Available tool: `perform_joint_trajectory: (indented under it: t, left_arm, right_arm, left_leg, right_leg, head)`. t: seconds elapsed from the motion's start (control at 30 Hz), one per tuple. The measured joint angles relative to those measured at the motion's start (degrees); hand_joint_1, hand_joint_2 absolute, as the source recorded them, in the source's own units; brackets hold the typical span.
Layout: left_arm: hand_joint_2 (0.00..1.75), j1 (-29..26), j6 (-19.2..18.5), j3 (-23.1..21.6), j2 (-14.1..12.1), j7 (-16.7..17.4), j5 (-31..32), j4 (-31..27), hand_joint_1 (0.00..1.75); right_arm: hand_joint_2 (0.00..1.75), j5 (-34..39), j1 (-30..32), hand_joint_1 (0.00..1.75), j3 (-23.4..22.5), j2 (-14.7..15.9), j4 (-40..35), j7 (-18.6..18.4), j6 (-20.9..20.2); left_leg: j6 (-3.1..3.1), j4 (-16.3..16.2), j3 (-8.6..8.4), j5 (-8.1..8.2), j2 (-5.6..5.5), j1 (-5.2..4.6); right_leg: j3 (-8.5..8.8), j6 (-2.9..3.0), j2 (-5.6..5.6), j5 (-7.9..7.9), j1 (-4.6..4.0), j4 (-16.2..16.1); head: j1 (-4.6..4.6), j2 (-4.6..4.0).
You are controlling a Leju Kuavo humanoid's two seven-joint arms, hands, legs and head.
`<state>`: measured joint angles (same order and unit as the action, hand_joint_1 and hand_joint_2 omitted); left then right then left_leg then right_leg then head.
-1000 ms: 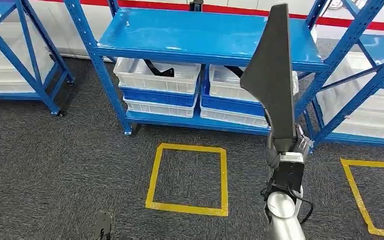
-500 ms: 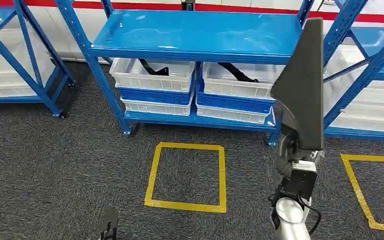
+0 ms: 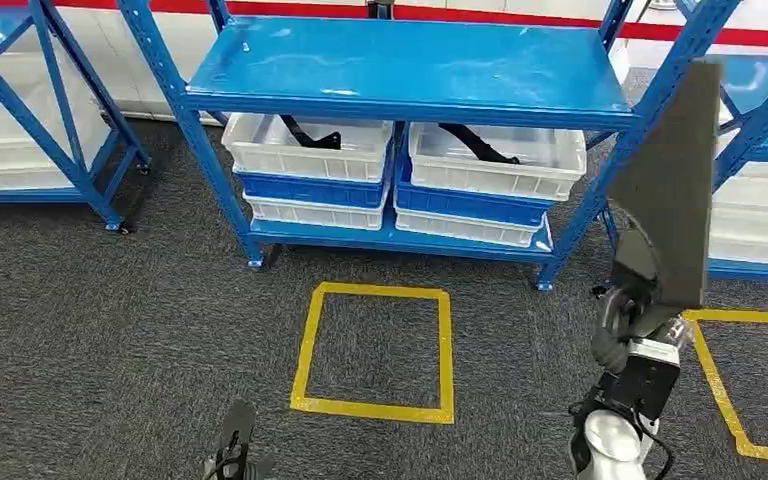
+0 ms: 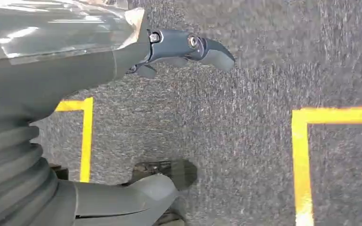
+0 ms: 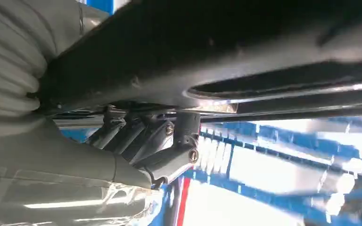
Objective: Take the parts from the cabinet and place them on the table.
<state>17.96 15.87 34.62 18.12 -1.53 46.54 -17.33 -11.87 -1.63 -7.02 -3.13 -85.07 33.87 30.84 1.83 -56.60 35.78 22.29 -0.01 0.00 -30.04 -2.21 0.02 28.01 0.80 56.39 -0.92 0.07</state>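
Head view: right hand [image 3: 628, 318] gripping tall dark part [image 3: 668, 190] upright, beside blue cabinet [image 3: 400, 70]; more parts in white bins [image 3: 310, 150]. Left wrist view: left hand [image 4: 122, 122] hanging over carpet, fingers [image 4: 188, 44] apart, holding nothing. Right wrist view: fingers [image 5: 141, 136] curled under part. Likely risk: top-heavy part tilting, clipping upright.

Right hand [image 5: 136, 141] grips dark part [image 5: 245, 52] with fingers [image 5: 179, 155] curled beneath; blurred blue shelving [image 5: 283, 150] behind
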Motion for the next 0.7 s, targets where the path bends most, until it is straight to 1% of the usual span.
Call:
perform_joint_trajectory:
  t: [0.07,0.13,0.2,0.3,0.37,0.43,0.6,0.63,0.67,0.7]
  left_arm:
    - [1.75,0.71,-1.77,-1.71,0.22,1.86,1.18,0.52,0.00]
    - [1.75,1.46,-3.16,-3.56,0.42,3.27,1.88,1.05,0.00]
    - [1.75,2.18,-4.41,-4.98,0.50,3.93,1.92,1.55,0.00]
    - [1.75,3.01,-6.27,-6.14,0.48,4.96,1.86,2.44,0.00]
    - [1.75,3.58,-7.56,-6.53,0.44,5.61,1.61,3.04,0.00]
    - [1.75,4.02,-8.04,-6.71,0.33,6.27,1.01,3.39,0.00]
    - [1.75,4.12,-8.04,-6.77,0.28,6.40,0.76,3.52,0.00]
    - [1.75,5.24,-8.19,-6.92,-0.33,8.80,0.48,4.33,0.00]
    - [1.75,5.98,-8.65,-6.95,-0.92,9.94,0.48,4.76,0.00]
    - [1.75,6.87,-8.94,-6.88,-1.68,11.78,0.02,5.22,0.00]
  right_arm:
    - [1.75,0.57,1.34,1.75,-2.58,-0.13,-1.36,0.99,1.01]
    - [1.75,0.92,3.24,1.75,-5.26,-0.44,-3.58,1.64,1.16]
    - [1.75,1.97,4.75,1.75,-7.49,-0.70,-5.20,2.49,1.16]
    - [1.75,3.17,5.78,1.75,-9.87,-1.03,-6.05,4.24,0.99]
    - [1.75,3.81,5.77,1.75,-10.84,-1.16,-6.05,4.62,0.99]
    - [1.75,4.46,5.77,1.75,-11.40,-1.18,-6.03,4.68,1.05]
    - [1.75,4.70,5.77,1.75,-11.47,-1.16,-6.03,4.70,1.12]
    - [1.75,6.80,6.11,1.75,-11.32,-0.35,-5.97,4.70,2.67]
    - [1.75,7.83,6.42,1.75,-10.99,0.70,-5.84,4.70,3.28]
    - [1.75,10.13,6.62,1.75,-9.89,2.34,-5.40,4.70,3.21]
  left_leg:
    - [0.00,-0.11,0.12,0.00,-0.07,-0.06]
    - [0.01,-0.14,0.21,0.00,-0.14,-0.15]
    - [0.04,-0.16,0.34,-0.02,-0.13,-0.24]
    - [0.08,-0.17,0.38,-0.05,-0.07,-0.33]
    - [0.09,-0.18,0.38,-0.06,-0.08,-0.33]
    - [0.14,-0.18,0.38,-0.09,-0.11,-0.32]
    - [0.14,-0.18,0.38,-0.09,-0.12,-0.32]
    - [0.12,-0.18,0.38,-0.13,-0.12,-0.32]
    - [0.12,-0.18,0.38,-0.13,-0.13,-0.32]
    - [0.12,-0.17,0.40,-0.14,-0.11,-0.33]
  right_leg:
    - [-0.01,-0.02,-0.03,-0.01,0.06,0.00]
    - [0.01,-0.03,-0.06,-0.02,0.11,0.00]
    - [0.28,-0.20,-0.03,-0.13,0.15,0.01]
    - [0.23,-0.23,0.01,-0.15,0.18,0.01]
    - [0.22,-0.23,0.00,-0.15,0.18,0.01]
    - [0.03,-0.23,-0.01,-0.15,0.18,0.01]
    - [0.06,-0.22,-0.01,-0.15,0.18,0.01]
    - [0.06,-0.22,-0.03,-0.16,0.18,0.01]
    - [0.23,-0.24,-0.03,-0.17,0.18,0.01]
    - [0.30,-0.26,-0.02,-0.19,0.17,0.03]
  head:
    - [0.00,0.00]
    - [0.00,0.00]
    - [0.00,0.00]
    - [0.00,0.00]
    - [0.00,0.00]
    - [0.00,0.00]
    - [0.00,0.00]
    - [0.00,0.00]
    - [0.02,0.00]
    - [0.00,0.00]
